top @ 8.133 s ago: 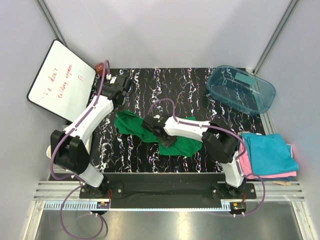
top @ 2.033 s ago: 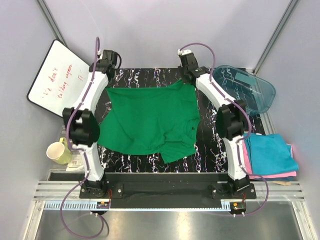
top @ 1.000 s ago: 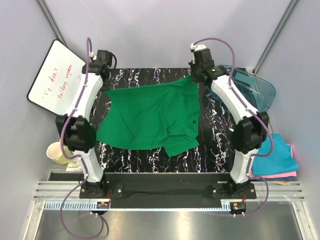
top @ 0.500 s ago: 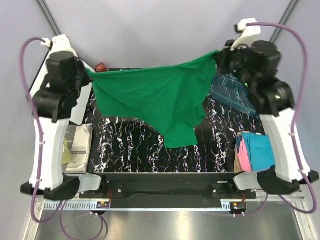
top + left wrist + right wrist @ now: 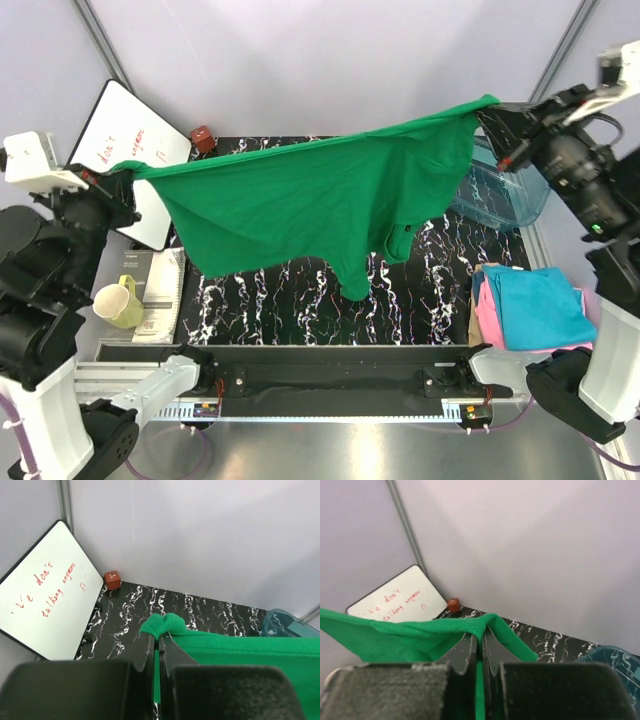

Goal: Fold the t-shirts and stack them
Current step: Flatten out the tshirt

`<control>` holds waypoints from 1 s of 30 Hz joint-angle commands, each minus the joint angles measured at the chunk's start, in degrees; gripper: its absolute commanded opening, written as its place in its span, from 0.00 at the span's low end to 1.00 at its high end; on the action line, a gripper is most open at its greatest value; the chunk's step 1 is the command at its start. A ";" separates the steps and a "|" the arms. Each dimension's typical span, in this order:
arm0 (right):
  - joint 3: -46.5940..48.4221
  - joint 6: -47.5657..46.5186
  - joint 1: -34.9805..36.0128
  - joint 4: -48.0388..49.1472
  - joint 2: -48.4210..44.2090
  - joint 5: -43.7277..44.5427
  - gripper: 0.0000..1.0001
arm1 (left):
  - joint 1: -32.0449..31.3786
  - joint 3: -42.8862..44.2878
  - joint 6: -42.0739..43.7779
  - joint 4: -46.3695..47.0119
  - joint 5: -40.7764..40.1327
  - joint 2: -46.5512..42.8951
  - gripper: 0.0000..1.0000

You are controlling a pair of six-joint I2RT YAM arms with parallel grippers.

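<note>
Partly done, by the look of it. Folded and stacked at the right edge of the counter: teal-blue t-shirt over pink t-shirt, tan t-shirt barely showing beneath. Not yet folded: green t-shirt, held spread in the air above the counter, pinched tight at one corner by left end effector, at the other by right end effector. Left, probably: laying flat, folding square, adding to the stack.

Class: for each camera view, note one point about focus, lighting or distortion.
Top external: even, soft light; the green t-shirt is sharp, the arms loom large at the frame edges. Left wrist: the left end effector is dark and blurred up close, while the whiteboard writing reads clearly. Right wrist: the right end effector is likewise dark and soft.
</note>
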 commanded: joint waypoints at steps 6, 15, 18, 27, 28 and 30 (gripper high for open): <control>10.85 2.26 -0.15 -4.20 0.10 -5.46 0.00 | -0.83 3.36 2.77 1.99 -0.02 -2.17 0.00; 2.70 -2.83 -0.15 -1.49 7.56 7.09 0.00 | -1.09 -1.03 4.62 2.08 -4.95 12.12 0.00; -6.35 -4.59 -0.23 4.29 12.13 8.78 0.00 | -0.21 -4.45 4.09 3.57 -4.51 18.89 0.00; -20.00 -5.92 -1.99 18.38 39.62 5.37 0.00 | 9.19 -12.03 2.33 11.57 4.80 46.91 0.00; -19.13 -5.57 -2.51 19.17 42.17 4.92 0.00 | 9.80 -9.93 1.98 11.49 4.90 49.57 0.00; -16.58 -2.85 -3.04 19.35 49.91 3.25 0.00 | 10.33 -7.72 1.19 11.57 4.90 55.89 0.00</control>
